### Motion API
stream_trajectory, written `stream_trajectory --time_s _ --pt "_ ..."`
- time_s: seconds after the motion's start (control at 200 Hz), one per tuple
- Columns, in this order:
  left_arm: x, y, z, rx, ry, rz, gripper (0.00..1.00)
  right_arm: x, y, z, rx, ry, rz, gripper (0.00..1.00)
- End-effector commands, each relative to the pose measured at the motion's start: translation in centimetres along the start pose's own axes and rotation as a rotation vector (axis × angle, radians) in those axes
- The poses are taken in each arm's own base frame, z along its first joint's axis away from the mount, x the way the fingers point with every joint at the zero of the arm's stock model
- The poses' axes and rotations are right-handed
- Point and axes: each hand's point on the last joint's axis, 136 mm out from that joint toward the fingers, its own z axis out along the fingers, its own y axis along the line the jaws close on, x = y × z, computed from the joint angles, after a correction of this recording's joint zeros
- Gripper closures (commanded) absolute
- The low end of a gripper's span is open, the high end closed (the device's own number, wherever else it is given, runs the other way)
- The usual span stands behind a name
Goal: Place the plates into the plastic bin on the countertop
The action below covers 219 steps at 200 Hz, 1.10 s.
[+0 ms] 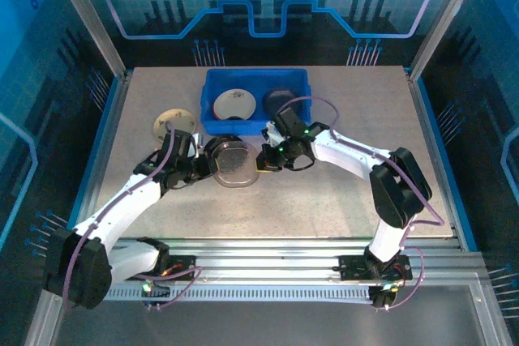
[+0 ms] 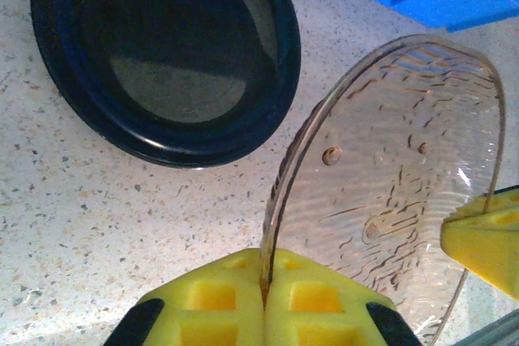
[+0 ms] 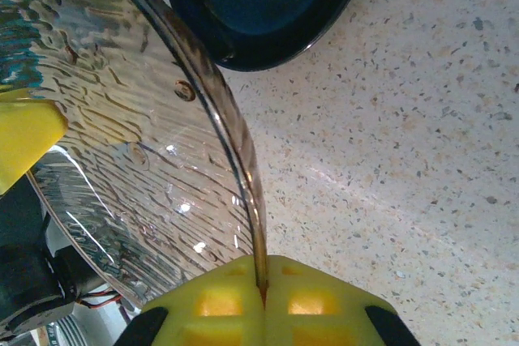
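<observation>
Your left gripper (image 2: 263,285) is squeezed tight on one edge of the clear plate (image 2: 389,176). Your right gripper (image 3: 261,289) pinches the edge across from it, so the plate sits between your two hands. From above it looks almost round, face up, and its widest line runs from hand to hand. The black plate (image 2: 162,54) lies on the countertop (image 2: 97,224) just past your left fingertips. The blue bin (image 1: 256,74) is farther out beyond both hands, with a cream plate (image 1: 235,104) and a dark plate (image 1: 281,101) inside.
</observation>
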Motion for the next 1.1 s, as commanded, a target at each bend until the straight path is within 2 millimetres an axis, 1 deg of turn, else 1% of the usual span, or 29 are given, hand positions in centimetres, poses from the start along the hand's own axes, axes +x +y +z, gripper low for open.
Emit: stream_trajectory --time_s 0.0,0.025,0.13,0.195,0.285,0.34,0.41,0.43,0.48,0.545,0.595,0.69,0.876,0.981,1.091 --pt "-2.5 -2.1 -1.1 0.047 -0.079 0.031 1.0 0.1 0.2 -1.1 -0.035 -0.006 0.018 0.96" --pt "-2.7 -2.4 -1.2 0.052 -0.083 0.032 1.0 0.0 0.0 -1.3 -0.036 -0.012 0.02 0.92" --pt "-4.0 -3.8 -1.8 0.08 -0.105 0.049 1.0 -0.4 -0.7 -2.1 -0.026 -0.03 0.039 0.67" --pt "-5.0 -4.6 -2.1 0.092 -0.126 0.061 1.0 -0.8 -1.3 -3.3 -0.017 -0.058 0.051 0.53" --pt "-6.5 -5.7 -2.1 0.105 -0.151 0.073 1.0 -1.3 -2.2 -5.7 -0.013 -0.125 0.069 0.44" --pt "-7.5 -6.6 -2.1 0.119 -0.164 0.081 1.0 -1.7 -2.9 -7.5 -0.005 -0.178 0.088 0.43" --pt "-9.1 -7.7 -1.9 0.132 -0.179 0.093 1.0 -2.1 -3.8 -10.3 0.017 -0.269 0.102 0.42" --pt "-9.6 -8.0 -1.8 0.134 -0.182 0.098 1.0 -2.1 -4.1 -11.0 0.027 -0.294 0.109 0.4" --pt "-10.9 -8.8 -1.2 0.133 -0.19 0.109 1.0 -2.3 -4.8 -12.7 0.046 -0.354 0.118 0.4" --pt "-12.8 -9.7 -0.3 0.127 -0.198 0.117 1.0 -2.3 -5.7 -14.4 0.059 -0.407 0.137 0.4" --pt "-14.3 -10.5 0.7 0.131 -0.198 0.122 1.0 -2.2 -6.3 -15.0 0.063 -0.426 0.155 0.4" --pt "-16.7 -12.5 2.6 0.165 -0.189 0.124 1.0 -1.8 -7.4 -15.4 0.065 -0.439 0.187 0.4" --pt "-20.2 -15.4 6.3 0.201 -0.166 0.127 1.0 -1.1 -8.8 -15.1 0.052 -0.45 0.231 0.4" --pt "-21.6 -16.4 8.6 0.204 -0.151 0.123 1.0 -1.0 -9.5 -15.0 0.054 -0.453 0.25 0.4" --pt "-22.3 -16.9 11.4 0.203 -0.123 0.099 1.0 -1.1 -10.4 -14.9 0.067 -0.462 0.268 0.4"
